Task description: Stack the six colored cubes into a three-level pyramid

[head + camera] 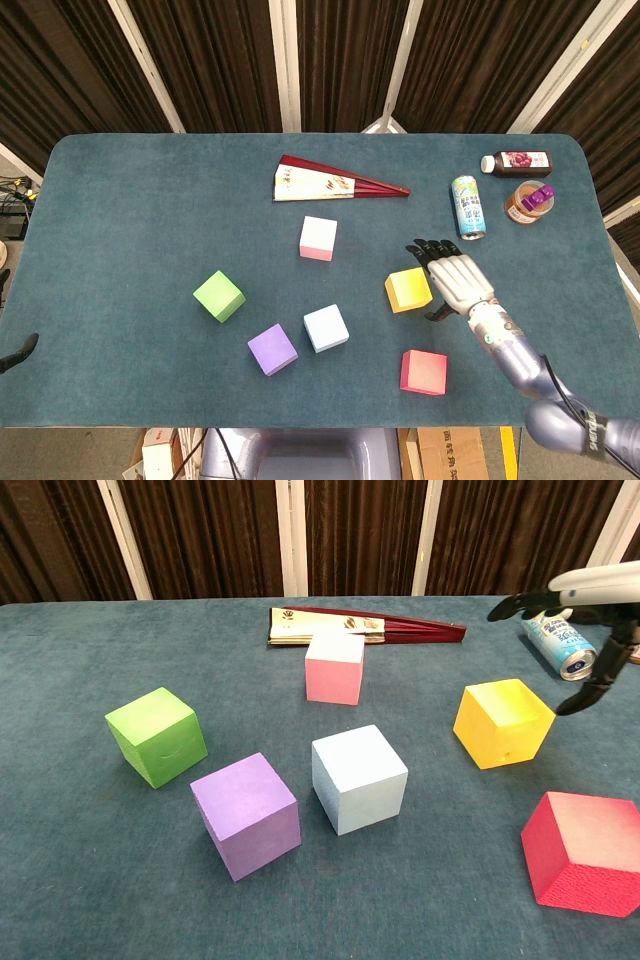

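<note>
Six cubes lie apart on the blue table [130, 220]: pink [318, 238], green [219, 296], purple [272, 349], light blue [326, 328], yellow [408, 290] and red [424, 372]. My right hand [455, 279] hovers just right of the yellow cube [503, 723], fingers spread and holding nothing. In the chest view my right hand [580, 595] shows at the right edge, above and beside the yellow cube. My left hand just shows at the left edge of the head view.
A folded red fan [335, 184] lies behind the pink cube. A can [467, 207] on its side, a dark bottle [517, 162] and a small orange jar [529, 203] sit at the far right.
</note>
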Available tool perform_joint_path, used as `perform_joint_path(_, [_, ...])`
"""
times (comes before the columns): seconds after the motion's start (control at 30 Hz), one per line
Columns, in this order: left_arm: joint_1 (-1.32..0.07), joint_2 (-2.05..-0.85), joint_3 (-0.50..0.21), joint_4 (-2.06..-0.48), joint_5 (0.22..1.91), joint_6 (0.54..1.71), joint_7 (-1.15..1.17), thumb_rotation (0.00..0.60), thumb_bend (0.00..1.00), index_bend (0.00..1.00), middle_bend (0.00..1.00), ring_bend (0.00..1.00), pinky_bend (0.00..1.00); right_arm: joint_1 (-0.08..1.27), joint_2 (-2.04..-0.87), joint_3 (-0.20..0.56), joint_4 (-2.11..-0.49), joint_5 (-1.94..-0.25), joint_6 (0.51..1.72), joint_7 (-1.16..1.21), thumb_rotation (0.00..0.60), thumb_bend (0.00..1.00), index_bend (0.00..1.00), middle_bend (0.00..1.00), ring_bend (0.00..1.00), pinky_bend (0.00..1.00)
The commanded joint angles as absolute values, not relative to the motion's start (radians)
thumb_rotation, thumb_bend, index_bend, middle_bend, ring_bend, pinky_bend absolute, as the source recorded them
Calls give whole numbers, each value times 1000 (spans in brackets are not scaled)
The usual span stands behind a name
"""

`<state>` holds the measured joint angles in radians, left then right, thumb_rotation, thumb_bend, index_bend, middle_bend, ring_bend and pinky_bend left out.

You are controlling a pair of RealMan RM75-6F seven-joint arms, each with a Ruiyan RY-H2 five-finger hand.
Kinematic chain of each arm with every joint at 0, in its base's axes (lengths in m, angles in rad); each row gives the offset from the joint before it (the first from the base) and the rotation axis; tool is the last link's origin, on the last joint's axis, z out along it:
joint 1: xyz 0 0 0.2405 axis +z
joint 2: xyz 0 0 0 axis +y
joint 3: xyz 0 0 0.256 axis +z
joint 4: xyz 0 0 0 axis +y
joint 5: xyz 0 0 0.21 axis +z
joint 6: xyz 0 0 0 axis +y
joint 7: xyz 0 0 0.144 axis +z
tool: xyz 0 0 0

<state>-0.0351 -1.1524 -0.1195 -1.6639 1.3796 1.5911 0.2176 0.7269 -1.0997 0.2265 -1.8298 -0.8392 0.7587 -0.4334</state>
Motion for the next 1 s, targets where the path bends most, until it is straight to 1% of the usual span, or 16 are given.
perform_joint_path(0.03, [-36,-1151,-121,-1663,1375,1587,216,600,283,27,0,0,0,776,-1127,206,-1809,-775,754,-487,600,120,27,8,0,0])
perform_joint_path(0.27, [-36,-1150,-124,-1663,1367,1585,216,600,283,27,0,0,0,849,-1156,153,-1780,-672,751,-560,600,120,39,22,0,0])
perform_joint_path(0.4, [-37,-1152,-126,-1666,1358,1581,224,600,283,27,0,0,0,914,-1135,121,-1776,-571,691,-593,600,120,45,23,0,0])
perform_joint_path(0.5, [-37,-1154,-127,-1667,1356,1582,232,600,283,27,0,0,0,977,-1111,82,-1772,-488,651,-628,600,120,45,24,0,0])
perform_joint_path(0.63, [-39,-1156,-129,-1667,1349,1580,239,600,283,27,0,0,0,1035,-1107,45,-1780,-417,664,-657,600,120,58,57,0,0])
perform_joint_path(0.77, [-40,-1158,-130,-1671,1340,1574,248,600,283,29,0,0,0,1073,-1112,18,-1784,-374,683,-665,600,120,99,86,0,0])
perform_joint_path(1.0, [-44,-1161,-131,-1678,1321,1560,263,600,283,32,0,0,0,1105,-1128,2,-1777,-348,712,-648,600,120,161,121,0,0])
